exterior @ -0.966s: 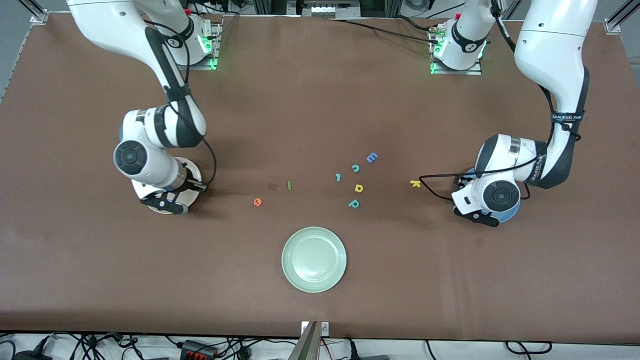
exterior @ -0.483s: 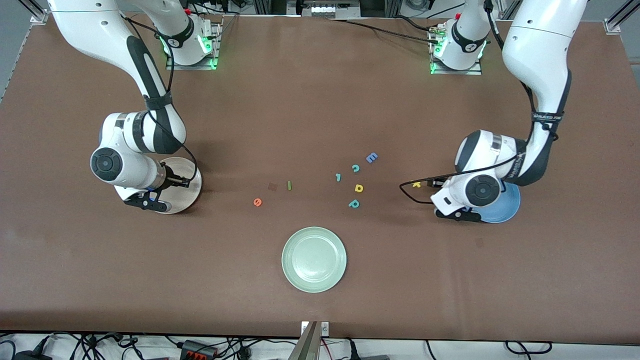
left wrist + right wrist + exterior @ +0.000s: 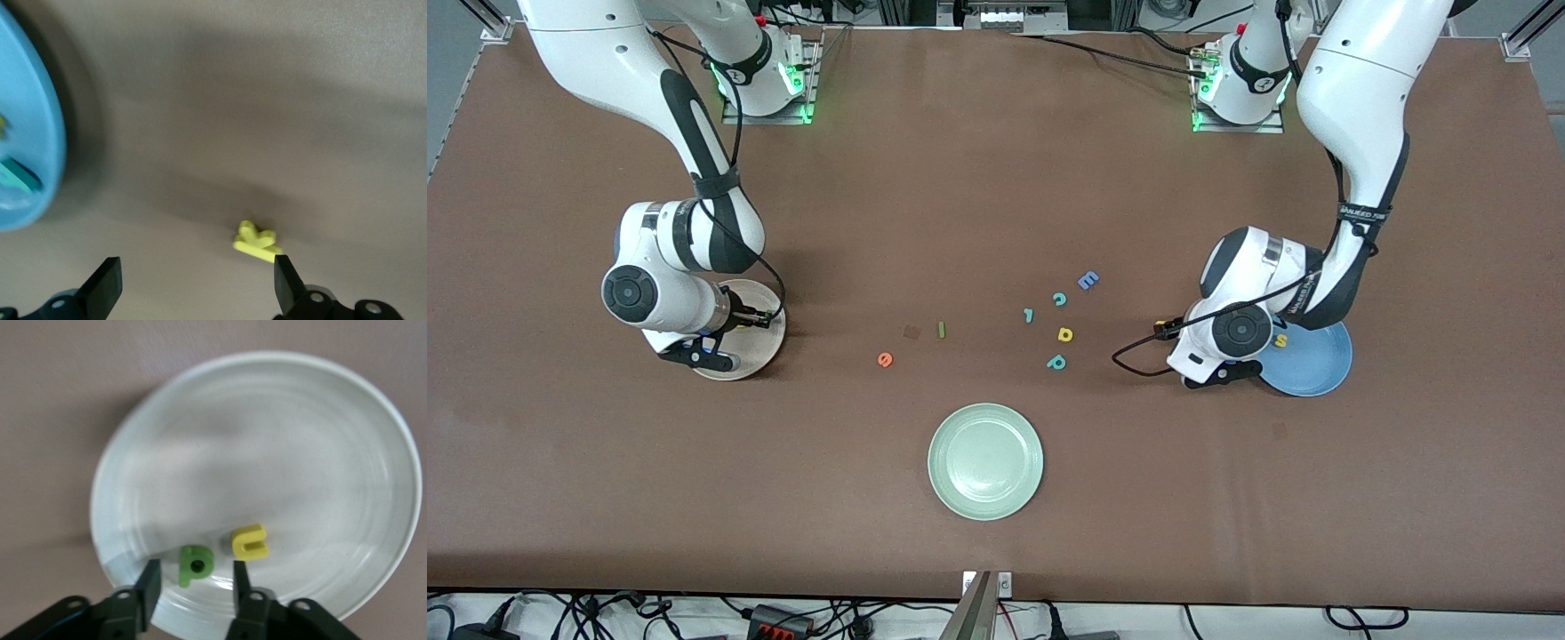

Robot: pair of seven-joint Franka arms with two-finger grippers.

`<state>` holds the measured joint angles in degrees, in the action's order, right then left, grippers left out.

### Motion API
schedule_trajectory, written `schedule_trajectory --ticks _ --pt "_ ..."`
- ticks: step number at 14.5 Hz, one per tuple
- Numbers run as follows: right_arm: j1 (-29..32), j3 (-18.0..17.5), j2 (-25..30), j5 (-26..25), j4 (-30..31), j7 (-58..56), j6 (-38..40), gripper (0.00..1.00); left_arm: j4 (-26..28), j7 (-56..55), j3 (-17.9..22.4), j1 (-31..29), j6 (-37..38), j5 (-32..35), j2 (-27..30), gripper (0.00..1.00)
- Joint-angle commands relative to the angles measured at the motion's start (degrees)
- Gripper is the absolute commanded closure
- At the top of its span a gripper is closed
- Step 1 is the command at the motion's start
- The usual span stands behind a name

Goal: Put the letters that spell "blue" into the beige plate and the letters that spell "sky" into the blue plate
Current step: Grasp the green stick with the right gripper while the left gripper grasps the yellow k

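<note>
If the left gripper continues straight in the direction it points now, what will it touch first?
Probably the bare table. The left gripper is open, and the yellow k lies just inside one of its jaws, so that jaw might catch it; depth is unclear.

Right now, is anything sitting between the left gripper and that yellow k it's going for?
Nothing visible. The left gripper, jaws open, is over bare table beside the blue plate, and the yellow k lies on the table just ahead of one fingertip, with no other letter between them.
</note>
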<state>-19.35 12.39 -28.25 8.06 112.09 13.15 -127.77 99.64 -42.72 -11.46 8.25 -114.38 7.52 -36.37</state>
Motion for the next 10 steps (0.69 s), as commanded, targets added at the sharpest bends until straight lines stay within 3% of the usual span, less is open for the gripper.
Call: schedule_trajectory --ticks 1,3,7,10 --pt "-1.12 -1.22 0.65 0.47 -3.97 -0.41 0.59 0.00 0.73 -16.11 -1.81 1.84 -4.17 -0.84 -1.33 0.00" --pt "-3.75 -3.15 0.21 0.47 -8.10 -0.23 0.59 0.00 0.73 -23.44 -1.72 3.09 -5.41 -0.84 -1.69 0.00" --pt "-12.53 -3.42 -7.15 0.20 -18.47 -1.02 0.59 0.00 1.70 -24.08 -1.72 2.21 -4.89 -0.84 -1.16 0.00" --pt "-18.60 -3.33 -11.20 -0.33 -22.78 -0.67 0.33 0.00 1.35 -23.11 -1.55 -1.21 -2.17 -0.66 -1.25 0.00"
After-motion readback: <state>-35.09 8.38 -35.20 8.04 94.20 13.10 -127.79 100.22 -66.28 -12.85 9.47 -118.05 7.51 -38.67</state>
